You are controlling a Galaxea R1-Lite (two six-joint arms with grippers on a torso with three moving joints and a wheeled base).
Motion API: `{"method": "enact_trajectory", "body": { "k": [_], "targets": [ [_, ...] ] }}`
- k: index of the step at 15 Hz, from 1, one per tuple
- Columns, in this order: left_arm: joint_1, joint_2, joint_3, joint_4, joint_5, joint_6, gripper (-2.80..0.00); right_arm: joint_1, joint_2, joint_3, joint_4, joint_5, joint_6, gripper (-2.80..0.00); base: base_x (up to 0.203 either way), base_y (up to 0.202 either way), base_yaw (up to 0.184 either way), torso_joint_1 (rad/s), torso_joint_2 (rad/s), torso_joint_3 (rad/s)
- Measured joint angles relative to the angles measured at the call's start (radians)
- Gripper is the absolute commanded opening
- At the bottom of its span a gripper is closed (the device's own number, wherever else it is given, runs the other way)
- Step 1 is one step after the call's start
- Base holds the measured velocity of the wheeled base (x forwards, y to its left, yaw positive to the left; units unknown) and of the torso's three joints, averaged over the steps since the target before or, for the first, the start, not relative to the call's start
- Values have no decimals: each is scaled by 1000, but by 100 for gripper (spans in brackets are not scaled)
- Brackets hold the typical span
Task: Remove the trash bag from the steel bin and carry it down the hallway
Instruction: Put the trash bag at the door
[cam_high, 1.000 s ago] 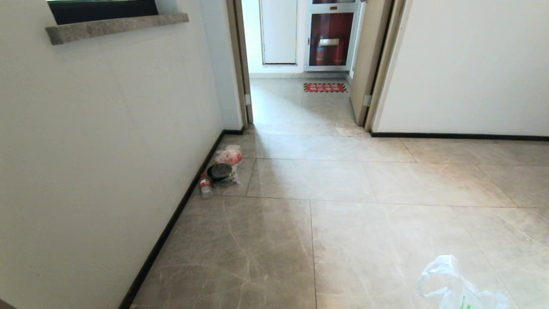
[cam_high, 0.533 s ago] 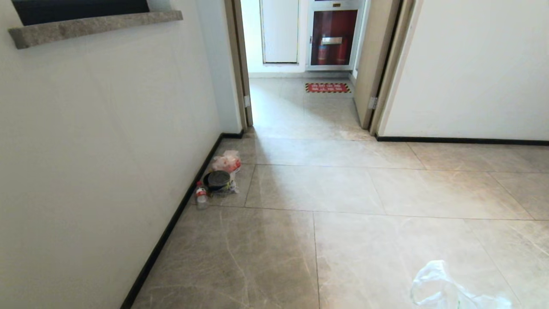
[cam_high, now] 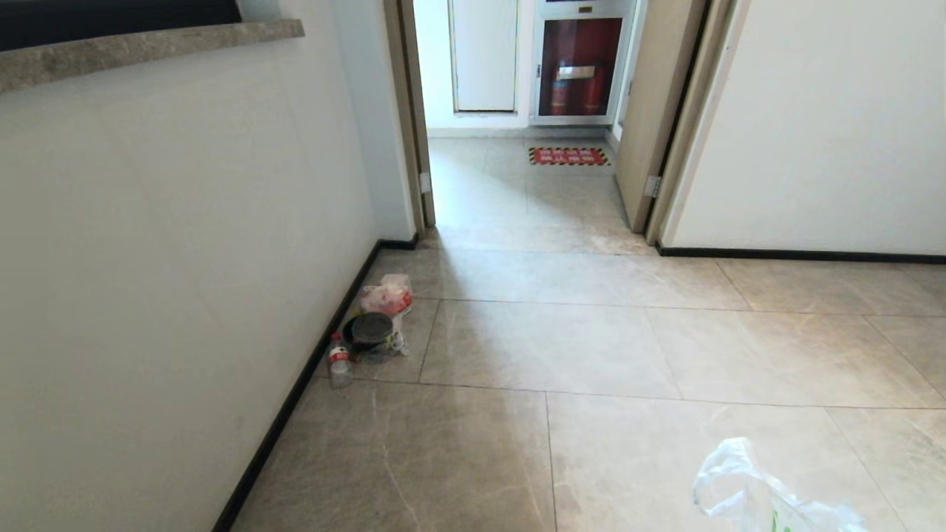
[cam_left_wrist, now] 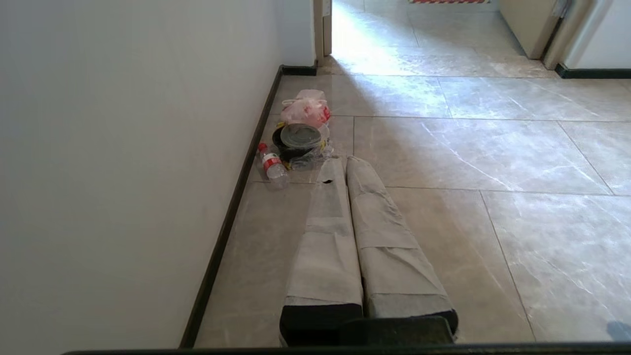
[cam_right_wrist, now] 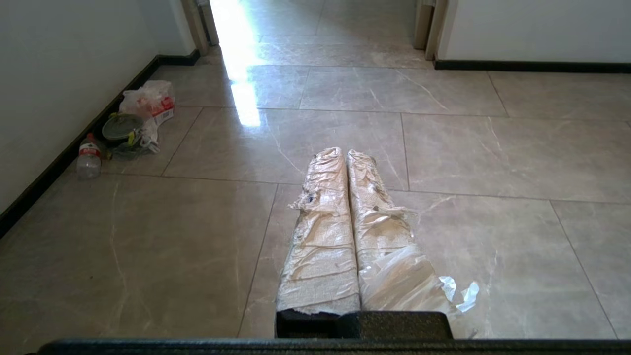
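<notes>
The trash bag [cam_high: 746, 488], thin white plastic with a touch of green print, hangs at the lower right edge of the head view above the hallway floor [cam_high: 562, 340]. In the right wrist view my right gripper [cam_right_wrist: 345, 152] is shut, and a fold of the trash bag [cam_right_wrist: 419, 281] is pinched near the base of its fingers and spills out to one side. My left gripper [cam_left_wrist: 345, 160] is shut with nothing in it, held level above the tiles. The steel bin is out of view.
Litter lies by the left wall's black baseboard: a small water bottle [cam_high: 339, 363], a black round container [cam_high: 369, 330] and a clear bag with red print [cam_high: 387, 298]. Ahead, an open doorway [cam_high: 517, 185] leads to a red floor mat [cam_high: 567, 156]. A tan door [cam_high: 650, 111] stands open on its right.
The whole view has shifted as I roll forward: the litter and doorway sit lower and closer. The trash bag stays at the lower right, swaying slightly. Neither arm has moved.
</notes>
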Motion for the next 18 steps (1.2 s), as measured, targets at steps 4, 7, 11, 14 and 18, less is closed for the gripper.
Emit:
{"method": "enact_trajectory", "body": {
  "k": [4,7,11,14,18],
  "targets": [
    [0,0,0,-2,0,0,-280,0,0,0,0,0,1,-280,184,0,3,1,4,2],
    [0,0,0,-1,0,0,-280,-1,0,0,0,0,0,-280,187,0,0,0,2,2],
    [0,0,0,0,0,0,-280,1,0,0,0,0,0,-280,192,0,1,3,4,1],
    [0,0,0,-1,0,0,-280,-1,0,0,0,0,0,-280,189,0,2,4,2,1],
    [0,0,0,0,0,0,-280,-1,0,0,0,0,0,-280,192,0,0,-1,1,4]
  ]
}}
